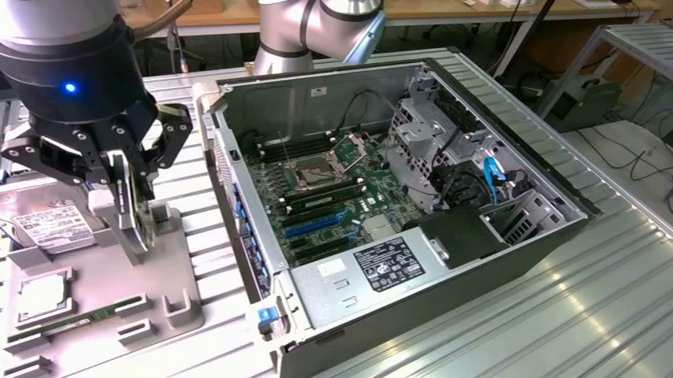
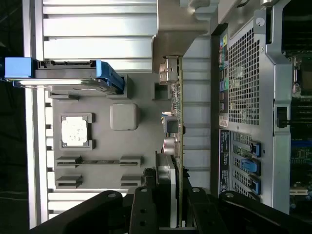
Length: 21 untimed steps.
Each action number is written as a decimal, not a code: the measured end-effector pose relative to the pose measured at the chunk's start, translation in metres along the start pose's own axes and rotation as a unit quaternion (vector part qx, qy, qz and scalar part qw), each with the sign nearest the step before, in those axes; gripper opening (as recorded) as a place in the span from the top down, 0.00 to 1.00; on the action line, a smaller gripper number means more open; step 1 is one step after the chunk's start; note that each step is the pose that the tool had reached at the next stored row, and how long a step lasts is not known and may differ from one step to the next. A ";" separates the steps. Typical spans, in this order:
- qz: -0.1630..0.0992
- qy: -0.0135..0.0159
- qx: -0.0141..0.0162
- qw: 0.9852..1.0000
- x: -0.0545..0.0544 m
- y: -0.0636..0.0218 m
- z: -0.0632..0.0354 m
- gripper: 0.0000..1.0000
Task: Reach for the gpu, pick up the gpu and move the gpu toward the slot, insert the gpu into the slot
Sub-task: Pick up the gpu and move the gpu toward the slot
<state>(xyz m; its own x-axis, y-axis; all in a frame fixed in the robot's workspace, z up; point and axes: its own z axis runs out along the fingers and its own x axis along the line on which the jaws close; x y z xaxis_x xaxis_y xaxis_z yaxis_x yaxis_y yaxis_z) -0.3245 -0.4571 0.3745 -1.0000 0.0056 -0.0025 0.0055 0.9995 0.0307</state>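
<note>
The gpu [image 1: 131, 214] is a thin card held on edge above the grey fixture [image 1: 158, 276] at the exterior view's left. My gripper [image 1: 126, 197] hangs straight over it, with one finger on each face of the card and the jaws shut on it. In the wrist view the gpu [image 2: 178, 122] runs edge-on away from my gripper [image 2: 170, 207], its silver bracket at the far end. The card's lower edge looks clear of the fixture's stand. The blue slot [image 1: 315, 225] lies on the motherboard inside the open computer case [image 1: 247, 236], to the exterior view's right of the fixture.
On the fixture sit a hard drive [image 1: 47, 228], a processor chip [image 1: 42, 295] and a green memory stick [image 1: 74, 323]. The case's perforated rear panel [image 2: 243, 97] stands close beside the card. A drive cage [image 1: 421, 142] and a black plastic part [image 1: 462, 236] crowd the case's far side.
</note>
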 end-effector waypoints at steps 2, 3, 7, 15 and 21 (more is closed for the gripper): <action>0.000 0.000 0.000 1.000 0.000 0.0001 -0.0047 0.72; 0.000 0.000 0.000 1.000 0.000 0.0002 -0.0075 0.72; 0.000 0.000 -0.001 1.000 0.000 0.0006 -0.0194 0.72; 0.000 0.000 -0.001 1.000 0.000 0.0012 -0.0402 0.72; 0.000 0.000 -0.002 1.000 0.000 0.0013 -0.0435 0.72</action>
<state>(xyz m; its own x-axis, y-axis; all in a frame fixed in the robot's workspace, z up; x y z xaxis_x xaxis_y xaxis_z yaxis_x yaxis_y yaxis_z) -0.3244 -0.4571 0.4180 -1.0000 0.0055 -0.0021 0.0055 0.9994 0.0341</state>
